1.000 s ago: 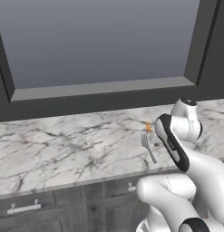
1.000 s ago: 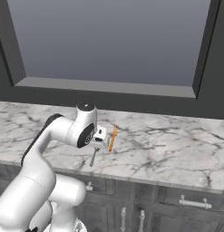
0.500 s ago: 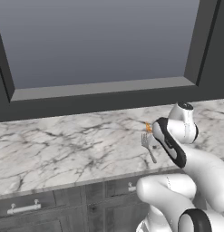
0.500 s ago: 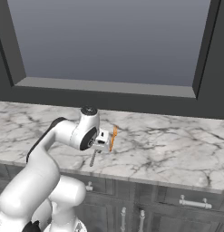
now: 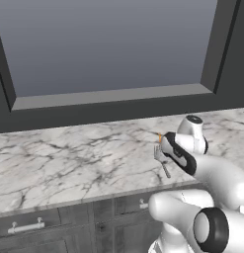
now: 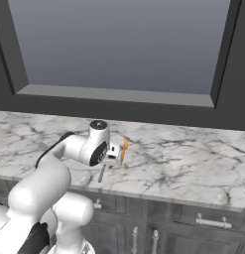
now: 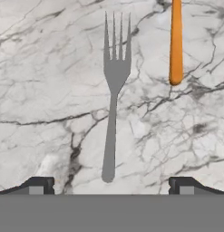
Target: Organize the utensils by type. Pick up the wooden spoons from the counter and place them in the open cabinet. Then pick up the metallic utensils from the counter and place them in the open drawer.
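A slim grey fork (image 7: 113, 86) lies flat on the white marble counter (image 7: 45, 90), tines pointing away from the hand. Straight above it my gripper (image 7: 112, 186) stands open, one fingertip on each side of the handle end and nothing between them. Right of the fork lies the thin utensil with the bright orange handle (image 7: 176, 41). In the left base view the fork (image 5: 162, 160) pokes out from under my hand near the counter's front edge. In the right base view the fork handle (image 6: 101, 173) and orange handle (image 6: 124, 149) show beside my gripper (image 6: 112, 158). The wooden spoons, cabinet and open drawer are out of view.
A large window with a dark frame (image 5: 108, 106) runs behind the counter (image 5: 69, 163). Shut dark drawer fronts with short pale handles (image 5: 25, 227) (image 6: 213, 222) sit below the counter's front edge. My white arm rises between base and counter.
The arm has sunk a little and shifted over the fork. The fork and the orange-handled utensil lie where they were. The jaws stay open.
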{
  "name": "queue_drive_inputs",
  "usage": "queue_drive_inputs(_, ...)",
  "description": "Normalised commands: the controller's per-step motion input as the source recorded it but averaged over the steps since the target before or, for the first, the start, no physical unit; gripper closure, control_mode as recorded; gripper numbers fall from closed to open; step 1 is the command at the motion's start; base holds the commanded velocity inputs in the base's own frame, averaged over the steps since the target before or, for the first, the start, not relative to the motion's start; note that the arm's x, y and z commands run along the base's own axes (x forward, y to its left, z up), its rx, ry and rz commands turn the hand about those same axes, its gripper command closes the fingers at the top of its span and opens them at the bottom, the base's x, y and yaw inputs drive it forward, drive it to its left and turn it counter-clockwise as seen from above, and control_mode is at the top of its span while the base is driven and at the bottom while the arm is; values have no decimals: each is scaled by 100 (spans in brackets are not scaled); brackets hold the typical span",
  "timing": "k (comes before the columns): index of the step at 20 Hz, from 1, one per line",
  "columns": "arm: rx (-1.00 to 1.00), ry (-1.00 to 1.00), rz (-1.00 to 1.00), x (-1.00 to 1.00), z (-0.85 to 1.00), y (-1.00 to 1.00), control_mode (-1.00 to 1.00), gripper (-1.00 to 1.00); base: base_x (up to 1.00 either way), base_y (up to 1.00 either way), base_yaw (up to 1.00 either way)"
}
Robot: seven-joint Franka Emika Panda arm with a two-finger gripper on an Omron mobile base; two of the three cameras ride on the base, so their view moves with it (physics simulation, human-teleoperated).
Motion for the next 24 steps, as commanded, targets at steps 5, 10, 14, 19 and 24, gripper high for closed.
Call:
queue_drive_inputs(5,-2,16,0,38,-27,0,-100,-100,0,0,0)
queue_drive_inputs(10,0,3,0,32,-33,0,-100,-100,0,0,0)
queue_drive_inputs(14,0,0,0,26,-28,0,-100,-100,0,0,0)
queue_drive_inputs(19,0,0,0,19,-33,0,-100,-100,0,0,0)
queue_drive_inputs(24,0,0,0,36,-31,1,-100,-100,0,0,0)
